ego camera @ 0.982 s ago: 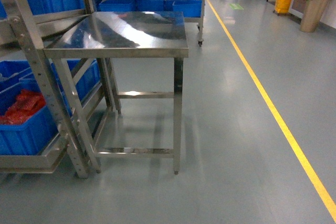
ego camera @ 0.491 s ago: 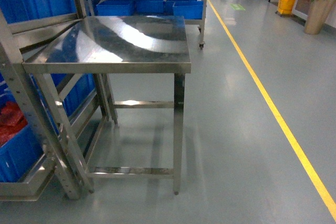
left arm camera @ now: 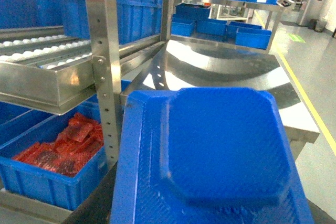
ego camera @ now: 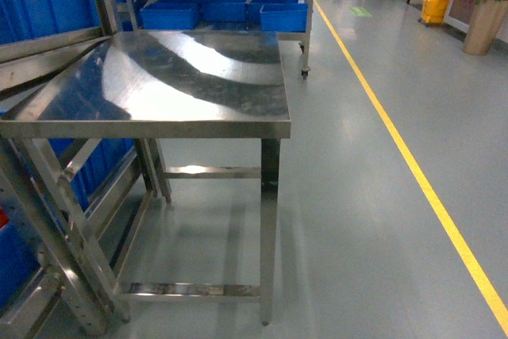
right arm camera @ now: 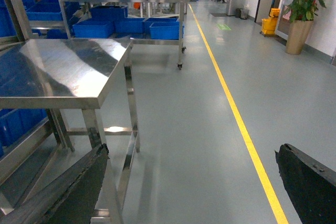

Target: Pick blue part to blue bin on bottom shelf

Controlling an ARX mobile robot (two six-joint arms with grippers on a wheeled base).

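Blue plastic is filling the lower part of the left wrist view: the blue part (left arm camera: 220, 156), a flat moulded piece with a raised centre, is sitting right under the camera where the left gripper is gripping it, though the fingers are mostly hidden, so I cannot tell how far open the gripper is. Left of it, a blue bin (left arm camera: 47, 166) of red packets is resting beneath a roller shelf (left arm camera: 42, 72) (white rollers showing). A steel table (ego camera: 159, 85) is standing in the middle. The right gripper (right arm camera: 189, 182) is hanging wide open, holding nothing, over grey floor (ego camera: 381, 220) beside a yellow line (ego camera: 413, 164).
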